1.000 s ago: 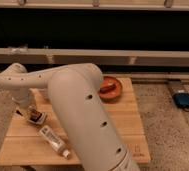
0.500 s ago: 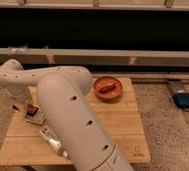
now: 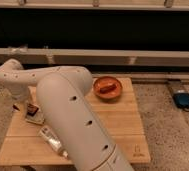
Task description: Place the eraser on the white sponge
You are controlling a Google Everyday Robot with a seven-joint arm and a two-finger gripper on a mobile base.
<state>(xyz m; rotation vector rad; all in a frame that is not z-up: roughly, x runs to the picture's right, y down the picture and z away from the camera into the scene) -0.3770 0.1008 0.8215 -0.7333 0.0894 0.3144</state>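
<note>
Placement appears not yet made: the eraser (image 3: 32,108) seems to be still over the white sponge (image 3: 36,119), with the gripper (image 3: 23,104) at it, grip state not discernible.

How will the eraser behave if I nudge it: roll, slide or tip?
The eraser looks flat and blocky, so it probably slides rather than rolls. It seems to be still over the white sponge, likely soft, so it may tilt once set down. The gripper is at it, grip state not discernible.
</note>
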